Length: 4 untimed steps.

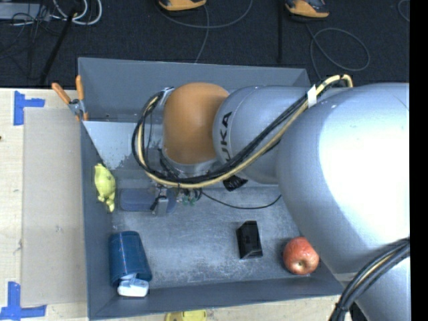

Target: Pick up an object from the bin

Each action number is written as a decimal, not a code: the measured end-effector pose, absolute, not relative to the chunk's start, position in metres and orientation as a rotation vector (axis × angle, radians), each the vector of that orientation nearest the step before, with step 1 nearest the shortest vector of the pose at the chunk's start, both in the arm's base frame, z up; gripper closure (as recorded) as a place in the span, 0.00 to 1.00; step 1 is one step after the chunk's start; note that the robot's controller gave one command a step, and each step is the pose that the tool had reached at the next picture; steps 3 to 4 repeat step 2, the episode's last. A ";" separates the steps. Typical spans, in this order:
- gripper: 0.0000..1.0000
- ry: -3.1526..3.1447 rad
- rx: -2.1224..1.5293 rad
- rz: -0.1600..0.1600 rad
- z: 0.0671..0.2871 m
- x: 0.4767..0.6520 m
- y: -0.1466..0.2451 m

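The gripper [160, 202] sits low in the left middle of the bin [200, 269], at a flat grey-blue piece [132, 200] beside a yellow toy [104, 185], and whether it is spread or pressed together I cannot tell.

Bin [200, 263] matt grey metal, scuffed; apple [300, 256] glossy red; black block [249, 239] matt.

The orange cover [190, 122] and the big grey arm [334, 179] hide most of the end effector [162, 202] and the right part of the bin [194, 266].
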State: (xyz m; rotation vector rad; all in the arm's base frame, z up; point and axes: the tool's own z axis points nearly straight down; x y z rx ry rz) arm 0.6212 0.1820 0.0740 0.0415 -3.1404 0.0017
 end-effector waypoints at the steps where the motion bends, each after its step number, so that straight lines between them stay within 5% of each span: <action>1: 1.00 -3.135 0.040 0.003 0.091 0.620 0.182; 2: 1.00 -3.141 0.040 0.000 0.111 0.621 0.182; 4: 1.00 -3.141 0.040 0.000 0.111 0.621 0.182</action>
